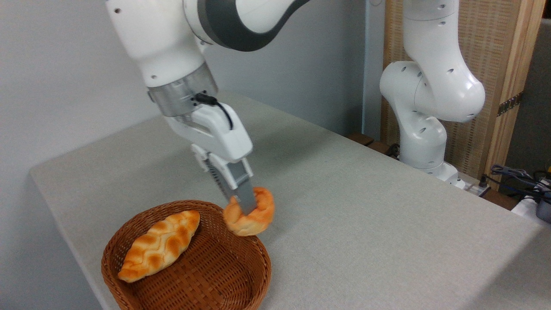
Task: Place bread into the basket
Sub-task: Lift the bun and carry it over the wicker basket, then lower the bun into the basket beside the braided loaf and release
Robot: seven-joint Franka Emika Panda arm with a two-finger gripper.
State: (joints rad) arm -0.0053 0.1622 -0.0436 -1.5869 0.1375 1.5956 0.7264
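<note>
A small round golden-orange bread [255, 217] hangs tilted in the air, pinched between the grey fingers of my gripper [243, 206], which is shut on it. It hovers over the far right rim of the brown woven basket [224, 275], which sits at the table's front left. The bun's paler base faces down towards the rim. The fingertips are partly sunk into the bun.
A long braided loaf [160, 244] lies in the basket's left half; its right half holds nothing. The arm's white base [424, 142] stands at the table's far right edge, with cables [516, 174] beyond it. The grey table [366, 206] runs right of the basket.
</note>
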